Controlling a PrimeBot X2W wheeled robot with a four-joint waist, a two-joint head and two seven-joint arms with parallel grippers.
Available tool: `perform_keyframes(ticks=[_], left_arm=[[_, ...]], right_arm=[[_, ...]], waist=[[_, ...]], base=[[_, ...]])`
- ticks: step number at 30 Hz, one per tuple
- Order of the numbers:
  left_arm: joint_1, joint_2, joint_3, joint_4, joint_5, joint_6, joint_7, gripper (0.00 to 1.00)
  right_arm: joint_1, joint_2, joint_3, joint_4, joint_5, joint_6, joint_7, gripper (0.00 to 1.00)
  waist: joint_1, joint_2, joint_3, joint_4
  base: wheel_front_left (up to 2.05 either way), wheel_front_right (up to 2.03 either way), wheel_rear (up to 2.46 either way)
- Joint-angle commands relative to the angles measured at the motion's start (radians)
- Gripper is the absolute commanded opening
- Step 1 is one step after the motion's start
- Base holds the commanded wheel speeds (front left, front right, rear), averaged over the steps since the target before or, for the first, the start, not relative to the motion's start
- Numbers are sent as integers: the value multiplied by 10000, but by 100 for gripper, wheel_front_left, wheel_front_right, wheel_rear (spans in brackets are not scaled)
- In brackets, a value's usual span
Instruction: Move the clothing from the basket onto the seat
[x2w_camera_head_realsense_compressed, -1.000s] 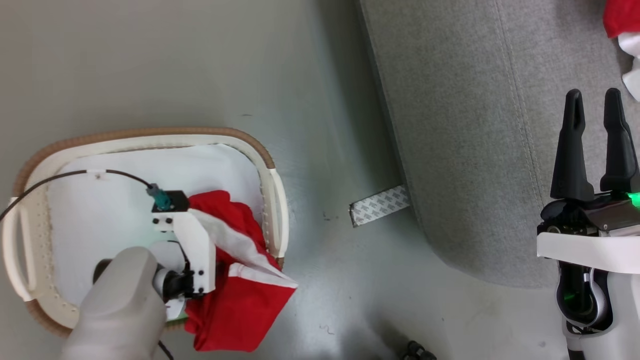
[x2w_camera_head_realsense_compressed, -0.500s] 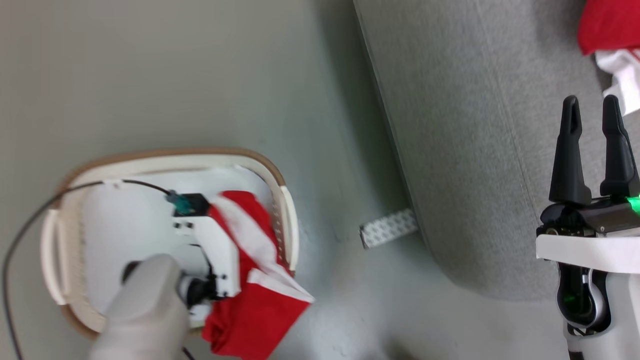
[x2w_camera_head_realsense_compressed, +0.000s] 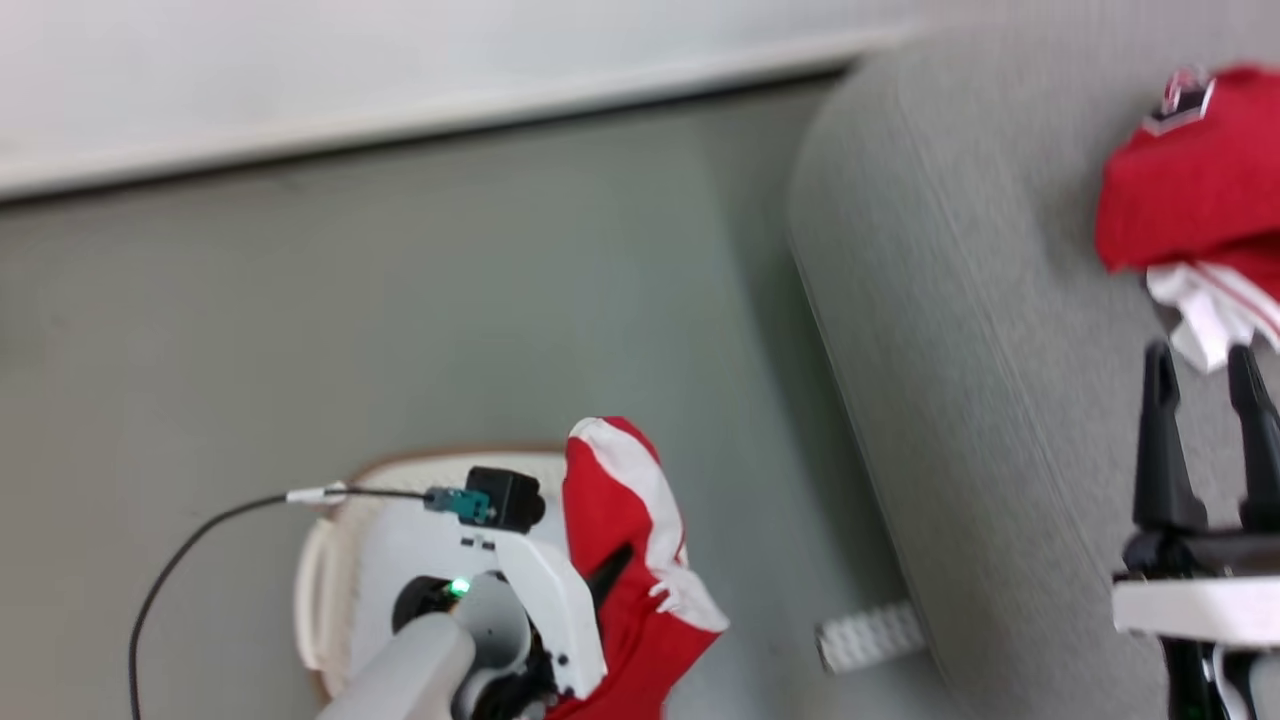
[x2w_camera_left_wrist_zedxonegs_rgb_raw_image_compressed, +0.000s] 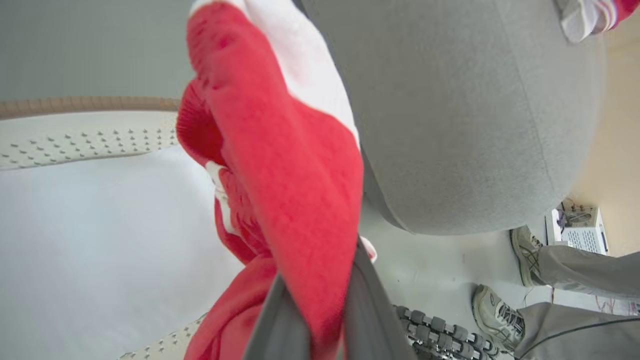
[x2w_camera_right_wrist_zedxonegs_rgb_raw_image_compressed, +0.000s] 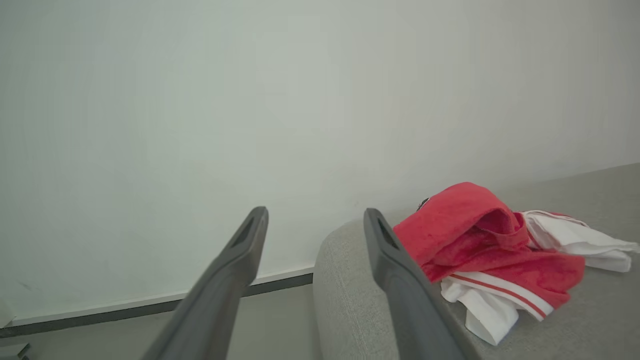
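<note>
Left end effector (x2w_camera_left_wrist_zedxonegs_rgb_raw_image_compressed: 317, 295): clenched on a red jersey (x2w_camera_left_wrist_zedxonegs_rgb_raw_image_compressed: 280, 165), the fabric pinched between the two dark fingers and bunched up ahead of them, with a white panel at the top of the bunch. The cloth falls away beneath the end effector toward the basket (x2w_camera_left_wrist_zedxonegs_rgb_raw_image_compressed: 85, 104). I cannot tell whether its trailing end has cleared the near wall. To the left of the end effector and below it, the basket floor shows a pale sheet (x2w_camera_left_wrist_zedxonegs_rgb_raw_image_compressed: 100, 240), and I see no other red garment on the part that is visible. Ahead and to the right of the end effector stands the seat (x2w_camera_left_wrist_zedxonegs_rgb_raw_image_compressed: 450, 125), its rounded end near but apart from the held jersey, with bare floor (x2w_camera_head_realsense_compressed: 500, 300) between basket and seat. Right end effector (x2w_camera_right_wrist_zedxonegs_rgb_raw_image_compressed: 315, 212): released, fingers spread, nothing between them, poised at the seat's edge. Just to its right a second red jersey (x2w_camera_right_wrist_zedxonegs_rgb_raw_image_compressed: 475, 235) with white striped trim lies crumpled on the cushion. Assessment: one garment is delivered and one is in hand above the basket. What is left is the carry across to the seat and the release there. After that, the basket should be checked.
</note>
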Motion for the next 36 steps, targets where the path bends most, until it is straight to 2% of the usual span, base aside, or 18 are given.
perform_keyframes(ticks=[1, 8, 14, 18, 27, 36], left_arm=[[258, 99, -100, -264, -127, -24, -198, 0], [639, 614, -439, -2635, -197, -6, -918, 0], [273, 841, -108, -4652, 332, 489, -1646, 0], [-183, 871, 30, -5529, 620, 688, -1766, 0], [-1435, 797, 369, -6113, 877, 1063, -1476, 0], [-1443, 890, 327, -5991, 903, 1156, -1429, 0]], right_arm=[[258, -99, -86, 48, -15, -22, 2, 100], [1206, -140, -262, -233, -109, -22, 374, 100], [1606, -47, -110, -584, -363, -22, 714, 100], [1777, 74, -67, -745, -486, -22, 819, 100], [2110, 248, 301, -900, -543, -22, 890, 100], [2063, 215, 698, -982, -502, -22, 940, 100]], waist=[[3, 0, -1435, 971], [3, 0, -2715, 1680], [3, 0, -3367, 1884], [3, 0, -3557, 1925], [3, 0, -3763, 1960], [3, 0, -3719, 1857]], base=[[0, 0, 0], [0, 0, 0], [0, 0, 0], [0, 0, 0], [0, 0, 0], [0, 0, 0]])
